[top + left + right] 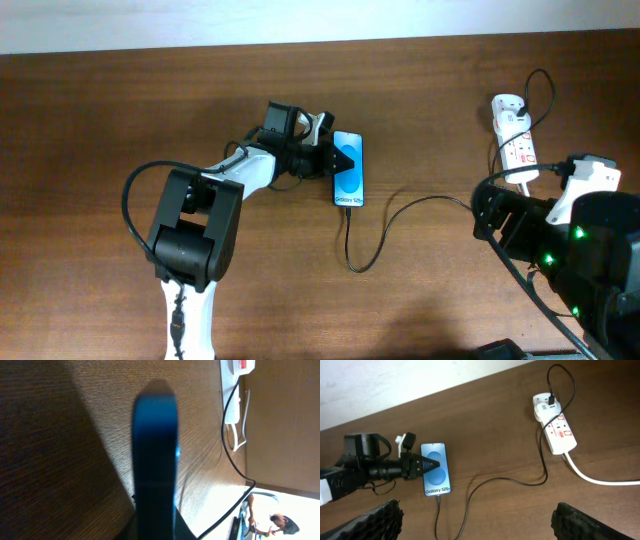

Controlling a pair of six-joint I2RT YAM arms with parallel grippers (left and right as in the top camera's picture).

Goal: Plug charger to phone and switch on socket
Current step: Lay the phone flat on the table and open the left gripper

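The phone (350,180) is held tilted just above the table with its blue screen up; it also shows in the right wrist view (436,480). My left gripper (338,160) reaches in from the left and is shut on the phone's left edge, one black finger lying over the screen (429,465). In the left wrist view the phone (155,450) stands edge-on between the jaws. The black charger cable (385,225) runs from the phone's bottom end in a loop to the white adapter (506,104) in the socket strip (520,148). My right gripper (480,520) is open and empty, held high.
The strip's thick white cord (600,480) trails off to the right. The cable loop (470,495) lies on the wood between phone and strip. The table's far edge meets a pale wall (300,20). The right arm body (580,240) fills the lower right.
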